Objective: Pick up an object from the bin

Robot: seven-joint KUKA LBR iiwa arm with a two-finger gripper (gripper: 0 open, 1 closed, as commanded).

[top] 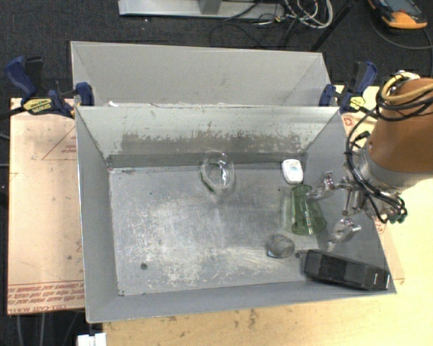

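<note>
Hand open and empty, just right of green translucent bottle; probably light, slippery; grip its middle.

Bin, rear wall, centre: a cup. Right of it lies a small box, with a bottle before that. A pebble lies left-front of the bottle, and a handset occupies the front right corner. The gripper hangs just right of the bottle.
</note>
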